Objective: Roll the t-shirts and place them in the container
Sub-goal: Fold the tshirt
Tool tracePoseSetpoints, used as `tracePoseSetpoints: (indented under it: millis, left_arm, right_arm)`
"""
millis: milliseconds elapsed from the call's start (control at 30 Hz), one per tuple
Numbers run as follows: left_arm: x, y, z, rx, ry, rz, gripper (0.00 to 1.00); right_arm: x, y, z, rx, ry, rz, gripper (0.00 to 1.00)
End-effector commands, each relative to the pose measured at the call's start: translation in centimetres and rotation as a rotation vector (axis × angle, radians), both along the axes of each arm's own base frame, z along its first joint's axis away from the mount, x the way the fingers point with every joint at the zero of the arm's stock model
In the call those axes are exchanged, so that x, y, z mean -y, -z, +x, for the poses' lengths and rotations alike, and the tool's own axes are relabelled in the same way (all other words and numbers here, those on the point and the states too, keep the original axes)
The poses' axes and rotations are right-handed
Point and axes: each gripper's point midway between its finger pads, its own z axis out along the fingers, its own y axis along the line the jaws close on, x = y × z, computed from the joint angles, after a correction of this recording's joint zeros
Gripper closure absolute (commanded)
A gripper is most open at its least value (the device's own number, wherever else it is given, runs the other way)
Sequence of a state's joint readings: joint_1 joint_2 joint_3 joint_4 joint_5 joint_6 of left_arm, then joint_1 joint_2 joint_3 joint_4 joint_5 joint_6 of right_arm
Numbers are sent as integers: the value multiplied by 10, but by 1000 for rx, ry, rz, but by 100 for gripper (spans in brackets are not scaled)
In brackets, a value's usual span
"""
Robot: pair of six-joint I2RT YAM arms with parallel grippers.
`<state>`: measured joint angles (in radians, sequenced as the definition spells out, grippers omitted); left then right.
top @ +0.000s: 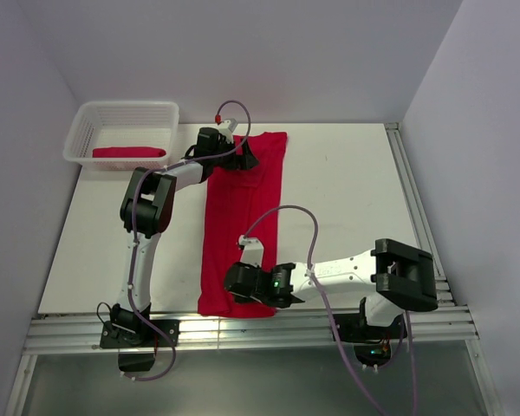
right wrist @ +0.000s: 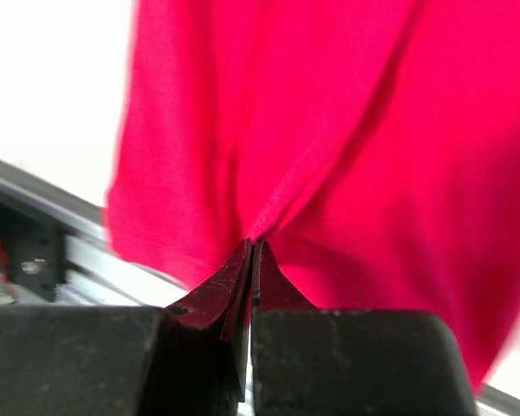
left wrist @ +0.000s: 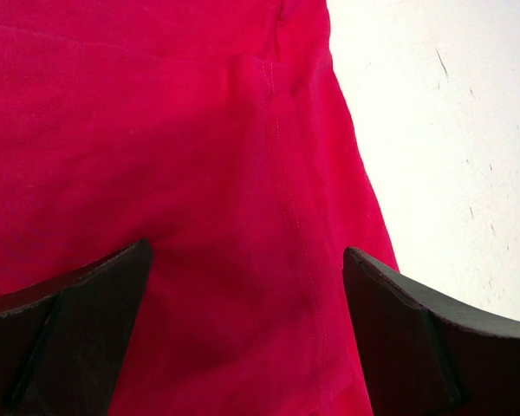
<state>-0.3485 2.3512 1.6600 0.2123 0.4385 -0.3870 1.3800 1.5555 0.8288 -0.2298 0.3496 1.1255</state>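
Crimson t-shirt (top: 238, 208) on the table (top: 347, 191) is pinched near the near edge by the right gripper (right wrist: 251, 250), while the left gripper (left wrist: 247, 256) gapes wide over its far end.

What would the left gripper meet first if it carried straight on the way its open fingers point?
Most likely the flat crimson-red cloth t-shirt. The left gripper points straight at it, close to a stitched seam, with nothing in between. How far off the cloth lies is unclear.

White table (top: 347, 199): red t-shirt (top: 243, 208) folded to long strip, laid lengthwise at centre. White lattice basket (top: 76, 137) at far-left corner.
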Motion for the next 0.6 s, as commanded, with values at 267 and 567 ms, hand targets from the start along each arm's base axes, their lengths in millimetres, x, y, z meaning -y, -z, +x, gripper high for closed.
tracePoseSetpoints:
  millis: [267, 567]
  left_arm:
    - [-7, 4, -9, -56, -14, 23, 1]
    - [-7, 5, -10, -58, -10, 22, 0]
  right_arm:
    - [-58, -17, 5, 38, -125, 59, 87]
    - [-47, -58, 9, 112, -103, 218, 53]
